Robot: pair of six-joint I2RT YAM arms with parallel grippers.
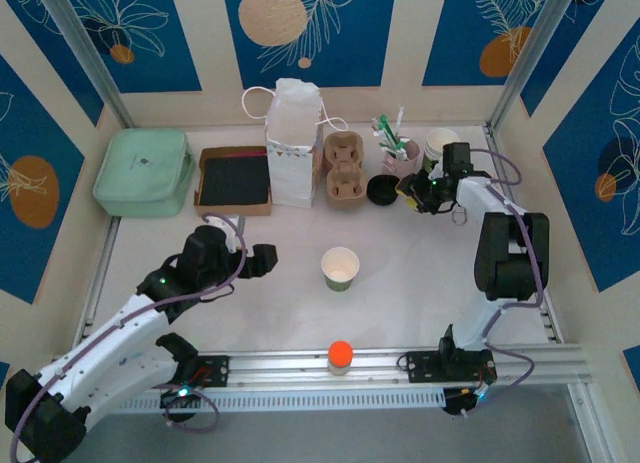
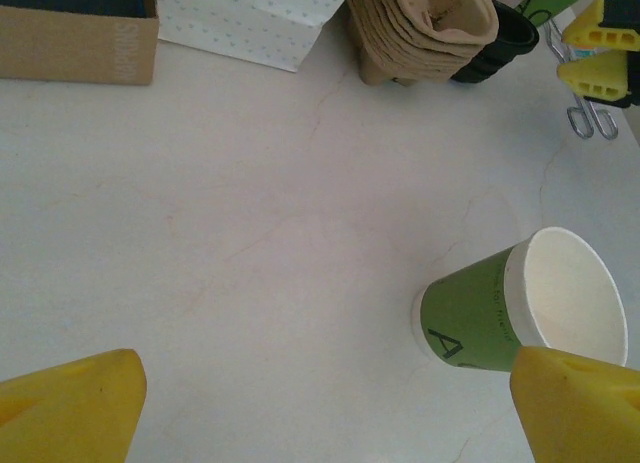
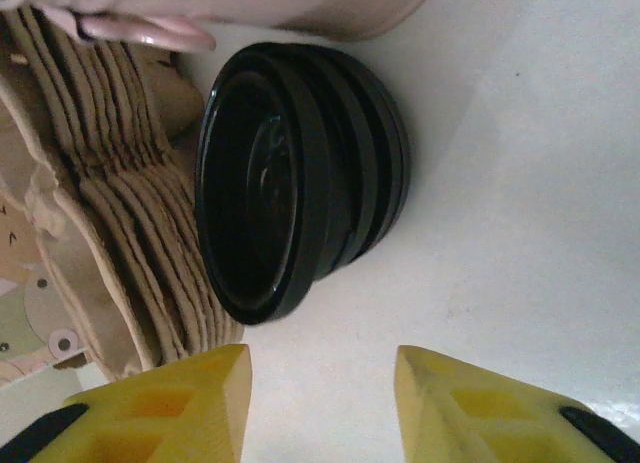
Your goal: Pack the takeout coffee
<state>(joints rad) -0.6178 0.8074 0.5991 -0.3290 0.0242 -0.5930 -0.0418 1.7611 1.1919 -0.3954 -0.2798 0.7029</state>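
Beside the black lids (image 3: 300, 173), right tool (image 3: 320, 368) hovering released, left tool (image 2: 325, 368) hanging released near the lidless cup (image 2: 470, 318).

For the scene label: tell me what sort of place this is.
Probably a mock café takeout counter in a robot test cell: stacked black lids, pulp cup carriers and a white paper bag, on a table walled by patterned panels.
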